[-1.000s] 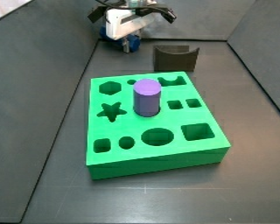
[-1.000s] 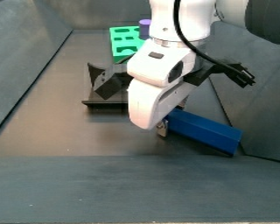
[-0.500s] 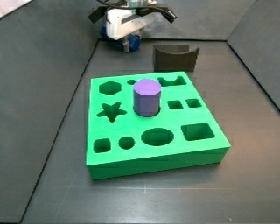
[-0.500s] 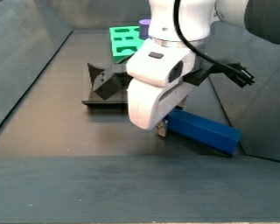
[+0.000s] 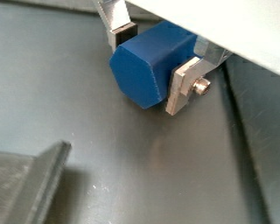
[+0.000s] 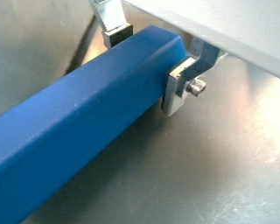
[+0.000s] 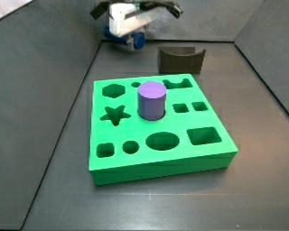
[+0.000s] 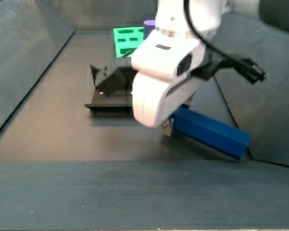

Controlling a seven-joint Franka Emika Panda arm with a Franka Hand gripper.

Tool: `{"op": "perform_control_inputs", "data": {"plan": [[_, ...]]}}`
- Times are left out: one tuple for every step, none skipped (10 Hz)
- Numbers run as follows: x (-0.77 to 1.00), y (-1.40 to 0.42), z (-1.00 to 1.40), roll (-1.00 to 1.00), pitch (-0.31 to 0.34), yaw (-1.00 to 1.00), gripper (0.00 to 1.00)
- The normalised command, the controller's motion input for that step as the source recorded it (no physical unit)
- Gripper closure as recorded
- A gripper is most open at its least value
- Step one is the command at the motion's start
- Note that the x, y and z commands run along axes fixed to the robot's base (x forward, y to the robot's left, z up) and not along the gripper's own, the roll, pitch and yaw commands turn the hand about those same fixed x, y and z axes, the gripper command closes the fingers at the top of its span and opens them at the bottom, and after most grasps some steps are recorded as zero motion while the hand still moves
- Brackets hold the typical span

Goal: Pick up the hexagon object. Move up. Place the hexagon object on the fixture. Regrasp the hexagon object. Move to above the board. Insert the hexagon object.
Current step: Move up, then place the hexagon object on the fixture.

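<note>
Dark grey floor [image 7: 62,135] with grey walls. The bright green slab board [image 7: 159,162] holds a purple cylinder [image 7: 151,99]. At top centre, the claw [image 6: 149,54] pinches the long blue hexagonal plastic bar [image 6: 78,122].

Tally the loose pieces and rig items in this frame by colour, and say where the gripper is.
Blue: 1, hexagon object, between the gripper fingers beside the fixture
Purple: 1, peg in the board
Green: 1, board
Dark: 1, fixture
Total: 4

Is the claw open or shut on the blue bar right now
Shut on it. In both wrist views the claw has its silver fingers pressed against opposite sides of the hexagon object.
</note>
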Motion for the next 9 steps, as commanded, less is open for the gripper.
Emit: {"op": "perform_control_inputs", "data": {"plan": [[-0.01,0.01,0.56,0.03,0.064,-0.02,1.0],[-0.01,0.0,0.42,0.04,0.077,-0.02,1.0],[-0.02,0.0,0.24,0.07,0.08,-0.02,1.0],[0.0,0.0,1.0,0.0,0.0,0.0,1.0],[0.0,0.0,1.0,0.02,0.0,0.01,1.0],[-0.01,0.0,1.0,0.02,0.017,0.01,1.0],[-0.01,0.0,1.0,0.04,0.037,-0.01,1.0],[-0.01,0.0,1.0,0.06,0.05,-0.01,1.0],[-0.02,0.0,1.0,0.08,0.06,-0.01,1.0]]}}
